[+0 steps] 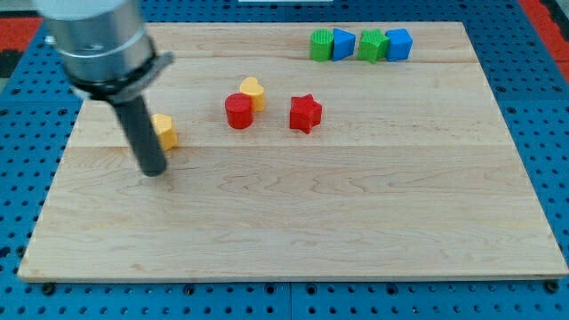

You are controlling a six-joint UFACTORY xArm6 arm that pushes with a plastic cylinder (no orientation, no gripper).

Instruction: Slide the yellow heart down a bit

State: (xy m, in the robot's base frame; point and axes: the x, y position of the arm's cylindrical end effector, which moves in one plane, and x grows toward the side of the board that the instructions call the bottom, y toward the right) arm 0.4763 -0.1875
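My tip (155, 172) is set on the board (293, 231); it is a bare rod, so nothing is grasped. The yellow heart (253, 92) is seen up and to the view's right of it, touching the red cylinder (238, 113). A yellow block (164, 131) lies just beside the rod. The red star (305, 114) is farther right.

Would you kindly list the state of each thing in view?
My tip: on the board, just left of the yellow block.
Yellow heart: touching the red cylinder.
Red star: standing alone.
Green and blue blocks: in a row at the view's top.
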